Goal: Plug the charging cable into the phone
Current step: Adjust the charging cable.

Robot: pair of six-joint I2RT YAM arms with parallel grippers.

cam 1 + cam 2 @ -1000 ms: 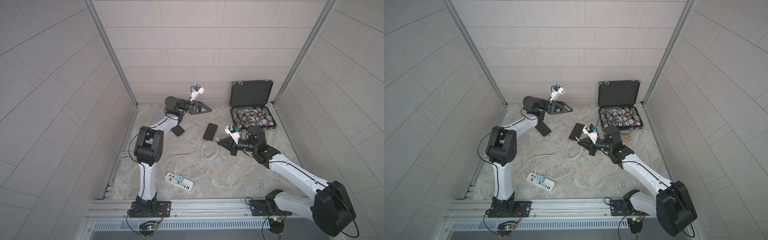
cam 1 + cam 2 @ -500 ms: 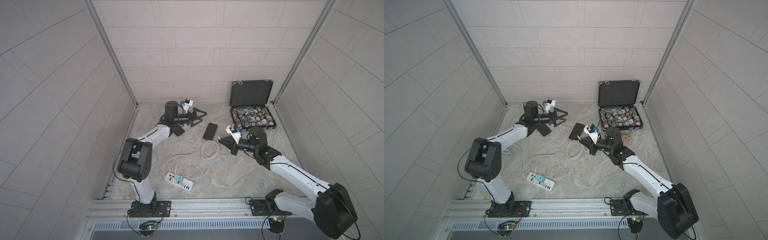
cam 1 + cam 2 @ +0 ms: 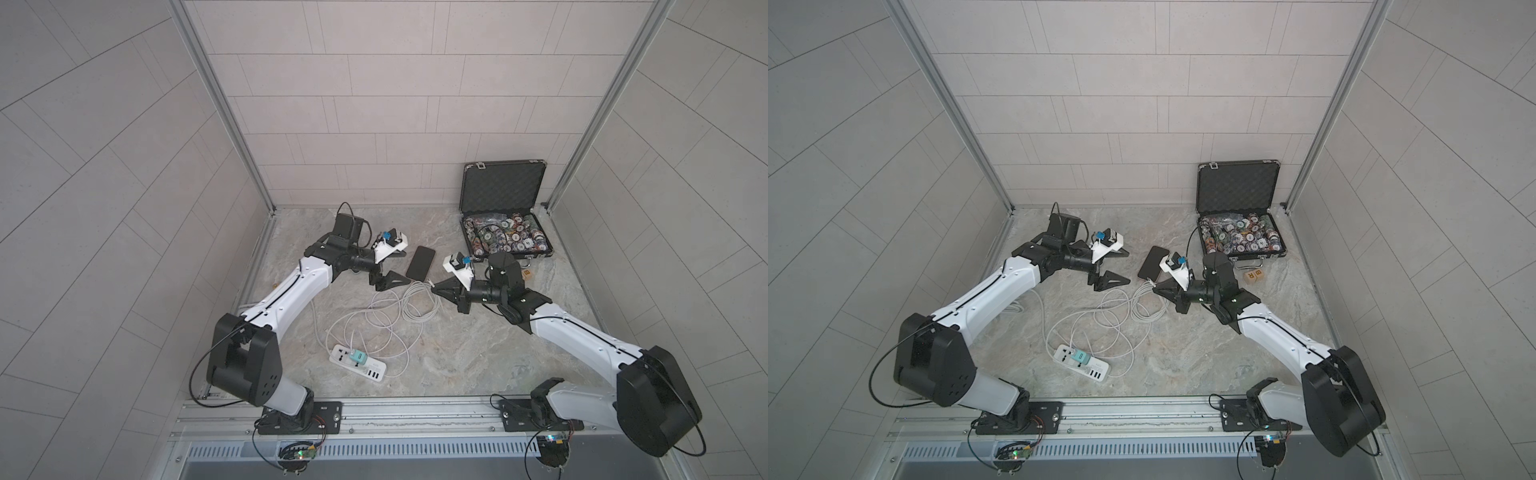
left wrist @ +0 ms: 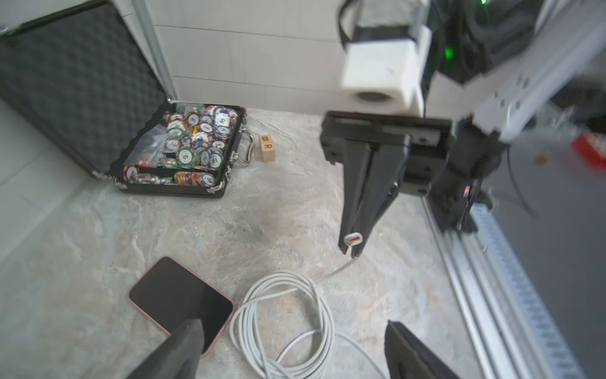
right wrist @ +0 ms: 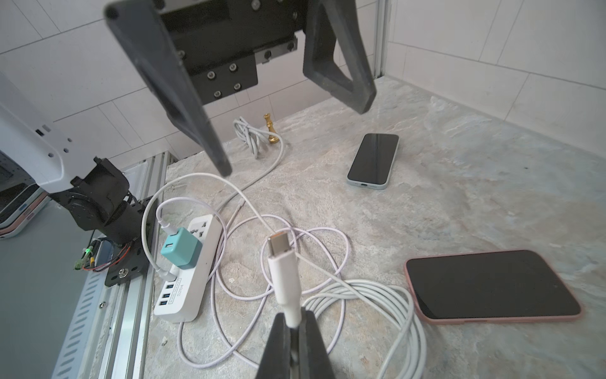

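Right gripper (image 5: 295, 320) tight on cable plug (image 5: 283, 262)

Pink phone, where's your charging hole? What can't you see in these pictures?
- Pink phone port: no opening shows in the right wrist view; too small in both top views.
- One phone corner, left wrist view: hidden behind a finger of the left gripper; picture blurred.
- Pale phone, top views: hidden under left arm.
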